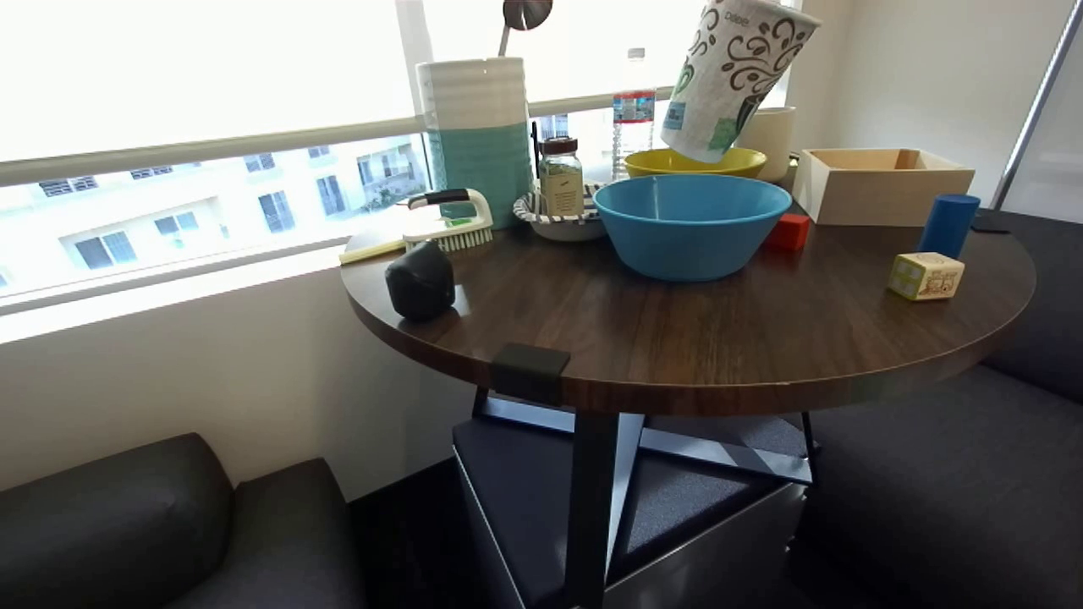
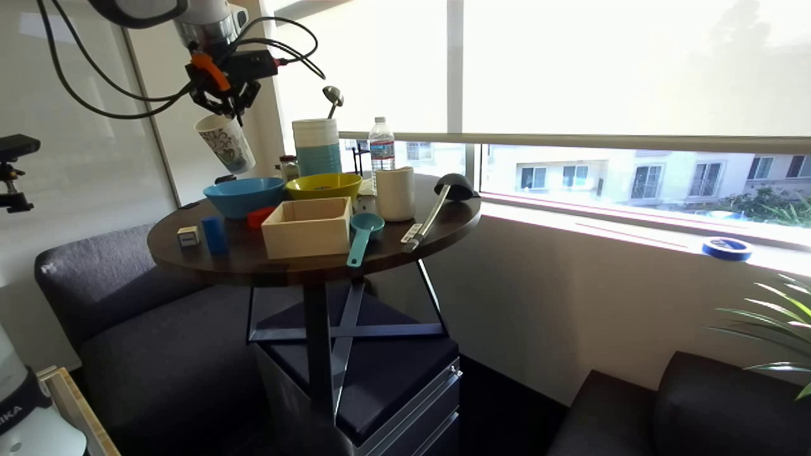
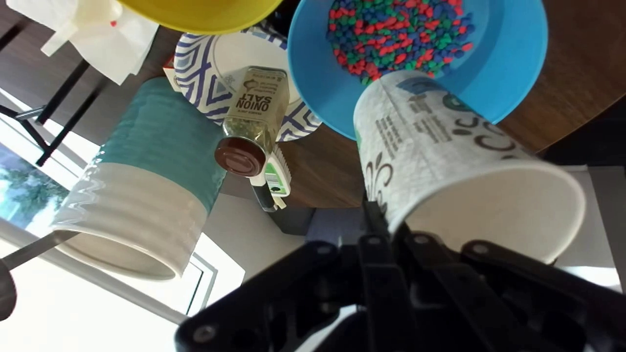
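As the pale printed wooden cube and the solid blue upright cylinder stand near the left edge of the round dark-brown worktop in an exterior view, a bump might knock them off. Rightward of these, the white patterned paper cup hangs tilted above the blue plastic bowl, its mouth higher than its base; the pincer grips one side of its rim. With so small a hold, the cup could swivel or slip, and a harder squeeze might crease its wall. Dipping too low could bring its base against the bowl, tipping out the small red, green and blue pellets visible in the wrist view. Farther right, a wide swing might strike the tall teal-and-cream ceramic vase or the yellow plastic bowl, and the turquoise plastic scoop could be pushed off, since its handle lies close to the worktop's edge.

Counted left to right: one cube, one cylinder, one cup, two plastic bowls, one red block, one brown-lidded glass jar, one open-topped pale wooden box, one vase with a grey metal ladle in it, one scoop, one clear plastic bottle, one cream cylindrical pot and one black-headed ladle, making two ladles. The pellets are too many to count.
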`<move>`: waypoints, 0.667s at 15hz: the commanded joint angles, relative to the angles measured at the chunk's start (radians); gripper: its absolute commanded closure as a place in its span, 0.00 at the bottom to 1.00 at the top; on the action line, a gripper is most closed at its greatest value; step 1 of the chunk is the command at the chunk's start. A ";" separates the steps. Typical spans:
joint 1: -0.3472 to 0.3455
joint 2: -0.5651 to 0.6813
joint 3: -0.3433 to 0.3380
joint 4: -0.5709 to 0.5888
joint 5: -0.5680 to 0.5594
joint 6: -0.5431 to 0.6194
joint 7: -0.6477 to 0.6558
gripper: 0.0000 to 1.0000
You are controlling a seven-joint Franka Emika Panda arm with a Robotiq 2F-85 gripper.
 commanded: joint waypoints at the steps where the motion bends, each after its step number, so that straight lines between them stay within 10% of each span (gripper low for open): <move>1: 0.010 -0.004 -0.012 -0.001 0.003 -0.007 -0.033 0.99; 10: 0.101 -0.017 -0.118 -0.044 0.312 0.008 -0.577 0.99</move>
